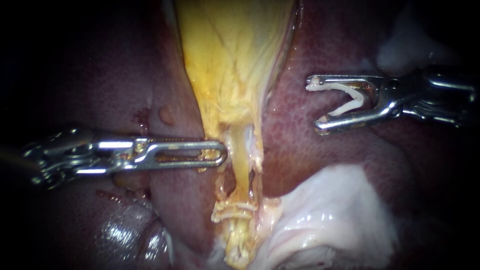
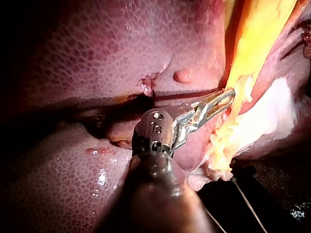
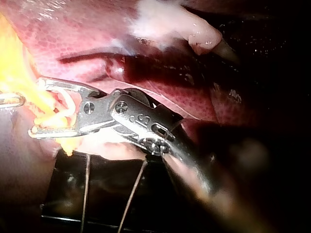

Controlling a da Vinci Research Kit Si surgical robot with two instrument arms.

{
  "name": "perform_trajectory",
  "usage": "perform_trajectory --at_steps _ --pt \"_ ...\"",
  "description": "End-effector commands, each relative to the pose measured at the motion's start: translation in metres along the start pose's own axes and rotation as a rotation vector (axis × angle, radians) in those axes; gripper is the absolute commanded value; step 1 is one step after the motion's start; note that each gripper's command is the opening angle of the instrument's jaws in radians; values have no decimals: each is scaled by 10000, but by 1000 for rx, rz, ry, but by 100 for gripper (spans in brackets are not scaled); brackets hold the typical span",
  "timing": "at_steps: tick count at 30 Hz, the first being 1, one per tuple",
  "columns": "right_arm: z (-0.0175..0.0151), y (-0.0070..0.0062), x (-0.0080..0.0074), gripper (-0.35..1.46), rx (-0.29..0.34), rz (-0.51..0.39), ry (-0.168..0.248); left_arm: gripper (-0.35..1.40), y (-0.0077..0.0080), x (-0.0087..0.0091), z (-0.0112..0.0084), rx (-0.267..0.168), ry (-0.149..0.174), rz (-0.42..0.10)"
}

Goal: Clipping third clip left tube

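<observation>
Centre frame, tube (image 1: 243,150): yellow, running down over liver (image 1: 325,160).
Left tool (image 1: 215,152): jaws together, tip against tube.
Right tool (image 1: 316,103): centre right, jaws spread, both bearing on white clip (image 1: 350,97).

A dark base (image 2: 272,204) shows past the liver's edge in both wrist views. The liver (image 2: 87,73) lies on it, and its pale fringe (image 2: 277,116) meets the dark surface. Thin strands (image 3: 131,194), perhaps threads or wires, run across the base. The dim light hides what the base is made of.
</observation>
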Motion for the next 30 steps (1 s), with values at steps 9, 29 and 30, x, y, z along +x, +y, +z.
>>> perform_trajectory --at_steps 9,29,30 --pt "0 1 0 60 0 0 0 -35 0 -26 -32 -6 -2 -12" --pt "35 3 -46 60 18 -41 -7 -35 5 -55 -83 -26 -49 -39" --pt "41 4 -53 60 23 -36 -4 -35 5 -55 -83 -26 -49 -39"
